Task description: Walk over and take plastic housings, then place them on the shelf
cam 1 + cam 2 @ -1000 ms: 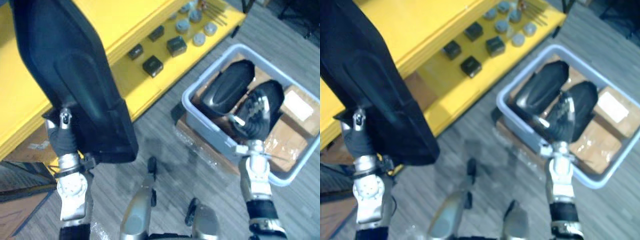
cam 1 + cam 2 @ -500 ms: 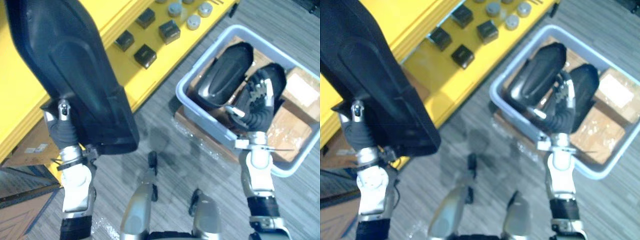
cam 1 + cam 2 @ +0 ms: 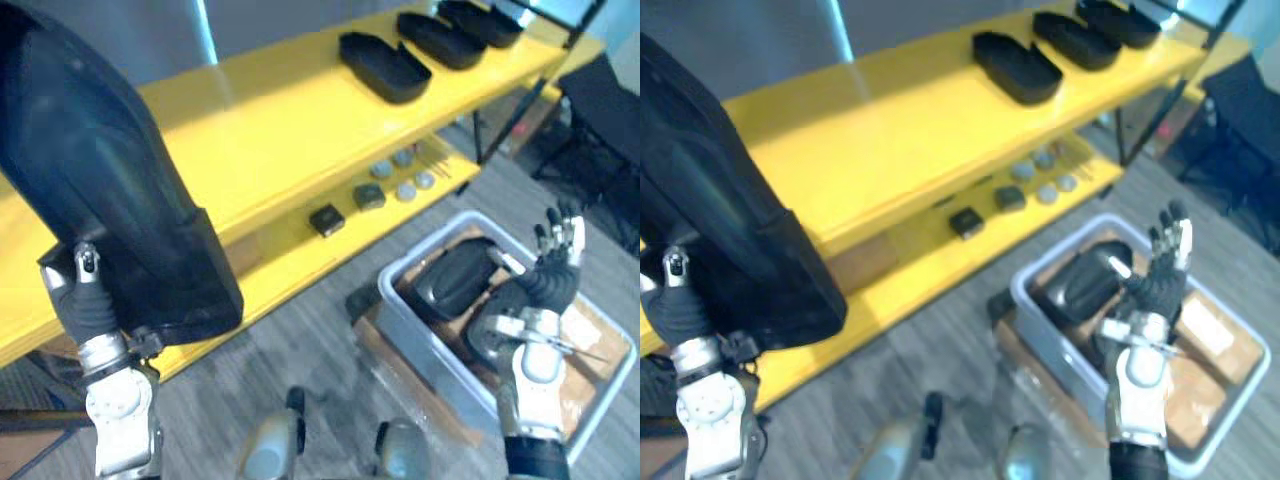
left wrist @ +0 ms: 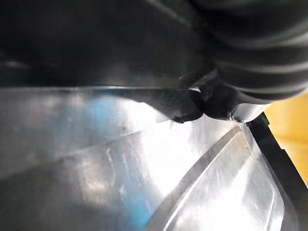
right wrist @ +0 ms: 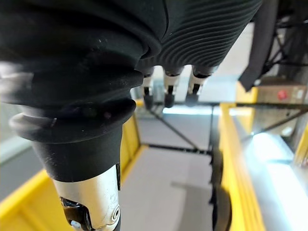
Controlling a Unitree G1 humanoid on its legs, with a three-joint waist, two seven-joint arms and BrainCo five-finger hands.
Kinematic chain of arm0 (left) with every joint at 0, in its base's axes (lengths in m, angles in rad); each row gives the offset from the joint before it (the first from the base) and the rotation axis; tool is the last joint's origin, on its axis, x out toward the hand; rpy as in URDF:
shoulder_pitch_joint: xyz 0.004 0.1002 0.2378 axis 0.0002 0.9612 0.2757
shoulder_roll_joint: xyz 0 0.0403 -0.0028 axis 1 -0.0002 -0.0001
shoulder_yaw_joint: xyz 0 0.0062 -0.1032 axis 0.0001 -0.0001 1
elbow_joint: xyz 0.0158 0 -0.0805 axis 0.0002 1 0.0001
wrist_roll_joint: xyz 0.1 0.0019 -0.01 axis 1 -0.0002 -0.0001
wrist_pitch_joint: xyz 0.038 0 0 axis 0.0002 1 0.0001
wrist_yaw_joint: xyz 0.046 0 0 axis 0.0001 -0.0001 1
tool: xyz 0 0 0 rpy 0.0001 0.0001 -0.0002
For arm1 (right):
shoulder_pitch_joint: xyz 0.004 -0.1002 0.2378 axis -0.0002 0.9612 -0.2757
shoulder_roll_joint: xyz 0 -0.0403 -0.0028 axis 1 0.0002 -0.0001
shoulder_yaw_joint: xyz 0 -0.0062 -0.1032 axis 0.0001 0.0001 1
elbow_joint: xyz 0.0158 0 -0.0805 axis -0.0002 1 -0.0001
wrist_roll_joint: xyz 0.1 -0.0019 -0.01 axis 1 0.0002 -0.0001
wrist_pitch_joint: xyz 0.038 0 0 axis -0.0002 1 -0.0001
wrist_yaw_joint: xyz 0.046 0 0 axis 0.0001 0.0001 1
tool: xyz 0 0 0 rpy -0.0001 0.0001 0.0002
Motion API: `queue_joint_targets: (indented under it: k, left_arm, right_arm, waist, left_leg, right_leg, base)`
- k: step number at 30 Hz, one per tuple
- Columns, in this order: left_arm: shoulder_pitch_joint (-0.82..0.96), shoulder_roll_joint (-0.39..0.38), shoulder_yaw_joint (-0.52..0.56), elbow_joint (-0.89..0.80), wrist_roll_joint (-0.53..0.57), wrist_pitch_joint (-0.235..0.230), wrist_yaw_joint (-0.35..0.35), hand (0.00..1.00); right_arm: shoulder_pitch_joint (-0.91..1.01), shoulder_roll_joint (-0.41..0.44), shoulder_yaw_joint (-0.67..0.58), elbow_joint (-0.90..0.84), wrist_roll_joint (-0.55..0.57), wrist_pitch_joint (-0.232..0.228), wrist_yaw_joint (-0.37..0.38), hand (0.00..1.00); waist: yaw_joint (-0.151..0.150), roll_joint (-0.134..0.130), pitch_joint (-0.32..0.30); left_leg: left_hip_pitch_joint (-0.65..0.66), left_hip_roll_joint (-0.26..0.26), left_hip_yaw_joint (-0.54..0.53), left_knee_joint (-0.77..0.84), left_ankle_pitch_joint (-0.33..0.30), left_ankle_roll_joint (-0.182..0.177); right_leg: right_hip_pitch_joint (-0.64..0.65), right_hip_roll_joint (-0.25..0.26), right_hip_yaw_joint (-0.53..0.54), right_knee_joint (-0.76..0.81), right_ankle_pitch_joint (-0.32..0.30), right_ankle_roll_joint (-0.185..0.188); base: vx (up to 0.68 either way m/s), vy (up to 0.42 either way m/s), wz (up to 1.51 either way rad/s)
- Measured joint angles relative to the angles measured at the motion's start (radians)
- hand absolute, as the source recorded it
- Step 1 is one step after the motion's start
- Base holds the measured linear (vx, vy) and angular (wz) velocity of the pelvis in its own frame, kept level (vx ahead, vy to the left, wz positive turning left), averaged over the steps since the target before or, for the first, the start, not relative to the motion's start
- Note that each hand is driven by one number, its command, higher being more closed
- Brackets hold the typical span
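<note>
1. While you look down, the left hand (image 3: pixel 88 300) shows low on the left. The held housing (image 3: pixel 100 190), big and black, stands up from it and covers the left end of the yellow shelf (image 3: pixel 290 130).
2. The hand's dark cover sits tight vs. the held housing's lower edge. How it grips, you can't tell. In the L wrist view the cover presses against the glossy shell.
3. Your right hand (image 3: pixel 553 270) is raised over the grey bin (image 3: pixel 425 340), fingers (image 5: pixel 168 94) straight, a bit apart, pointing up, holding nothing. The R wrist view agrees.
4. The bin sits low, just beside the shelf's lower board (image 3: pixel 290 250).
5. Two bin housings (image 3: pixel 455 283) lie side by side, a narrow gap between them, in the part nearer the shelf. Cardboard boxes (image 3: pixel 590 325) take the other side.
6. Three shelf housings (image 3: pixel 385 65) lie in a row toward the top board's right end, each near the next but apart.
7. On the lower board you see small black blocks (image 3: pixel 325 218) and grey discs (image 3: pixel 405 190), close together, well apart from both hands.
</note>
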Motion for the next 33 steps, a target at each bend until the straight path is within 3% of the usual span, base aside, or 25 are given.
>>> queue_joint_targets:
  k: [4, 8, 10, 11, 12, 14, 15, 16, 17, 20, 23, 27, 33]
  left_arm:
    - [0.029, -0.004, -0.034, -0.033, -0.039, 0.021, -0.030, 1.00]
    - [0.047, -0.010, -0.070, -0.066, -0.036, 0.020, -0.030, 1.00]
    - [0.048, -0.009, -0.079, -0.078, -0.035, 0.019, -0.026, 1.00]
    - [0.043, -0.011, -0.079, -0.076, -0.039, 0.017, -0.020, 1.00]
    - [0.037, -0.034, -0.082, -0.068, -0.039, 0.018, -0.015, 1.00]
    - [0.007, -0.049, -0.114, -0.044, -0.060, 0.021, 0.000, 1.00]
    - [-0.007, -0.051, -0.115, -0.033, -0.060, 0.021, 0.001, 1.00]
    - [-0.041, -0.057, -0.114, -0.014, -0.060, 0.021, 0.008, 1.00]
    - [-0.053, -0.061, -0.114, -0.013, -0.064, 0.021, 0.010, 1.00]
    - [-0.070, -0.064, -0.114, -0.014, -0.062, 0.018, 0.014, 1.00]
    - [-0.070, -0.054, -0.111, -0.014, -0.059, 0.027, 0.026, 1.00]
    - [-0.047, -0.043, -0.107, -0.013, -0.025, 0.082, 0.065, 1.00]
    - [-0.027, -0.041, -0.081, -0.014, 0.024, 0.108, 0.051, 1.00]
  right_arm:
    - [0.104, 0.000, -0.014, -0.146, 0.003, 0.000, 0.029, 0.00]
    - [0.135, 0.000, -0.041, -0.221, 0.029, -0.001, 0.041, 0.00]
    - [0.118, -0.004, -0.051, -0.223, 0.051, -0.001, 0.041, 0.00]
    - [0.096, -0.009, -0.052, -0.217, 0.061, -0.002, 0.041, 0.00]
    - [0.068, -0.024, -0.057, -0.199, 0.070, -0.001, 0.039, 0.00]
    - [0.000, -0.070, -0.095, -0.119, 0.089, 0.011, 0.021, 0.00]
    - [-0.007, -0.074, -0.109, -0.100, 0.089, 0.014, 0.014, 0.00]
    - [-0.008, -0.074, -0.144, -0.083, 0.089, 0.032, -0.013, 0.00]
    - [-0.009, -0.074, -0.155, -0.083, 0.088, 0.034, -0.024, 0.00]
    - [-0.011, -0.074, -0.180, -0.084, 0.087, 0.034, -0.049, 0.00]
    - [-0.039, -0.073, -0.187, -0.086, 0.089, 0.020, -0.043, 0.00]
    - [-0.063, -0.063, -0.151, -0.125, 0.120, -0.032, 0.041, 0.00]
    - [-0.117, -0.057, 0.018, -0.161, 0.149, -0.020, 0.154, 0.00]
  waist:
    - [-0.001, 0.012, -0.047]
    - [0.012, -0.012, -0.083]
    - [0.016, -0.057, -0.109]
    - [0.015, -0.086, -0.126]
    - [0.015, -0.066, -0.123]
    - [-0.010, 0.000, -0.106]
    - [-0.018, 0.012, -0.107]
    - [-0.027, 0.029, -0.101]
    - [-0.032, 0.040, -0.094]
    - [-0.037, 0.039, -0.086]
    - [-0.040, 0.016, -0.071]
    - [-0.040, 0.012, -0.066]
    - [-0.032, 0.012, -0.067]
  left_leg:
    - [0.028, 0.003, -0.081, 0.008, -0.041, -0.011]
    - [0.043, 0.000, -0.122, 0.006, -0.076, -0.048]
    - [0.033, -0.003, -0.077, 0.005, -0.102, -0.073]
    - [0.011, -0.007, -0.027, 0.020, -0.113, -0.091]
    - [0.002, 0.012, -0.031, 0.035, -0.116, -0.101]
    - [-0.039, 0.064, 0.007, 0.000, -0.080, -0.132]
    - [-0.045, 0.085, 0.043, -0.020, -0.066, -0.132]
    - [-0.038, 0.133, 0.148, -0.076, -0.007, -0.151]
    - [-0.021, 0.139, 0.171, -0.104, 0.014, -0.162]
    - [0.045, 0.128, 0.189, -0.191, 0.052, -0.152]
    - [0.071, 0.111, 0.192, -0.200, 0.053, -0.151]
    - [0.148, 0.087, 0.193, -0.233, 0.053, -0.151]
    - [0.165, 0.056, 0.144, -0.310, 0.101, -0.135]
  right_leg:
    - [0.000, 0.062, 0.061, -0.291, 0.017, 0.027]
    - [0.024, 0.082, 0.078, -0.420, 0.035, 0.047]
    - [0.086, 0.064, 0.071, -0.530, 0.055, 0.018]
    - [0.124, 0.036, 0.047, -0.593, 0.049, 0.064]
    - [0.128, 0.053, 0.027, -0.597, 0.062, 0.064]
    - [0.124, 0.067, -0.045, -0.618, 0.058, 0.046]
    - [0.124, 0.067, -0.066, -0.620, 0.057, 0.043]
    - [0.131, 0.066, -0.105, -0.620, 0.054, 0.039]
    - [0.143, 0.065, -0.117, -0.620, 0.054, 0.038]
    - [0.173, 0.058, -0.117, -0.618, 0.050, 0.034]
    - [0.182, 0.039, -0.113, -0.596, 0.038, 0.024]
    - [0.245, 0.017, -0.113, -0.595, 0.026, 0.040]
    - [0.280, 0.003, -0.166, -0.639, 0.007, 0.064]
  base:
    - [0.16, -0.032, 0.57]
    - [0.17, -0.158, 0.41]
    - [0.18, -0.302, 0.55]
    - [0.18, -0.351, 0.38]
    - [0.15, -0.312, 0.44]
    - [0.16, -0.278, 0.74]
    - [0.13, -0.172, 1.01]
    - [0.12, -0.106, 0.79]
    - [0.15, -0.075, 0.73]
    - [0.12, 0.008, 0.29]
    - [0.09, 0.059, 0.05]
    - [0.03, 0.039, 0.01]
    - [-0.04, -0.014, 0.23]
